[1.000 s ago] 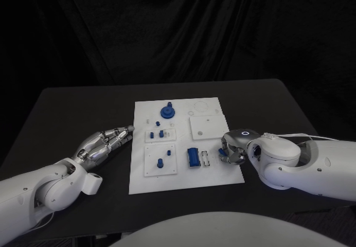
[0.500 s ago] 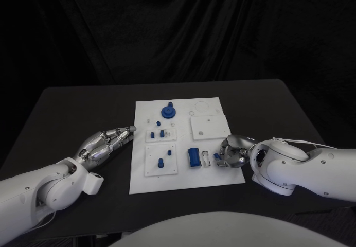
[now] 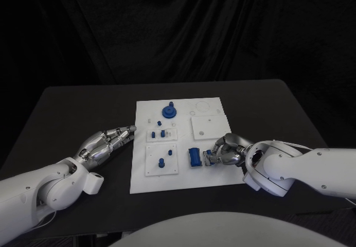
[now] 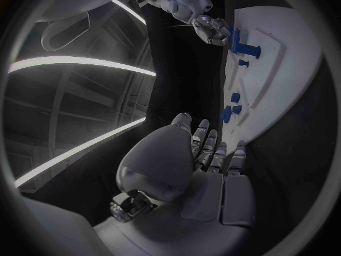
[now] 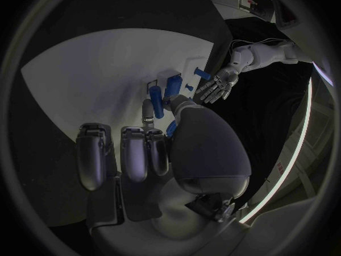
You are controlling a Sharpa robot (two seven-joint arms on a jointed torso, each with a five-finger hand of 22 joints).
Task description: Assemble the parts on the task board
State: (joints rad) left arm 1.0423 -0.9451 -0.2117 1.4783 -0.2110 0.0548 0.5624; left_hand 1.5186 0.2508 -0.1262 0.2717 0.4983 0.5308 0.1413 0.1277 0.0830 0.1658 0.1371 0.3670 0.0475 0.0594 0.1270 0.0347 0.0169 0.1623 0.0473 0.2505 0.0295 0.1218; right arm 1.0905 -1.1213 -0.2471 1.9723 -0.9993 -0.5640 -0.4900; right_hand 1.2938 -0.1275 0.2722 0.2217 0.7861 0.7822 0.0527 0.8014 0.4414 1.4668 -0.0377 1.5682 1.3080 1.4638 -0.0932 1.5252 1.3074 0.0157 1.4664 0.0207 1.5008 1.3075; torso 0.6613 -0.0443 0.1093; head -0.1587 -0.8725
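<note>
- The flat white rectangular task board (image 3: 185, 177) lies in the middle of the black table (image 3: 67, 108), its long sides running from the near edge to the far edge; small blue plastic parts stand on its raised panels, and a blue round knob-like piece (image 3: 168, 111) sits near the board's far edge
- A blue oblong block (image 3: 193, 156) lies toward the board's near right corner, just beside the right hand (image 3: 225, 154); that silver many-fingered hand is over the board's right edge, fingers curled toward the block; in the right wrist view (image 5: 153, 145) a small blue piece (image 5: 171, 128) shows between thumb and fingers, yet whether it is actually gripped I cannot tell
- The left hand (image 3: 110, 141) hovers above the table just off the board's left edge, fingers straight and slightly apart, holding nothing
- The block looks light, rigid and smooth, probably slippery against metal fingertips; taking it across its long flat sides seems safest
</note>
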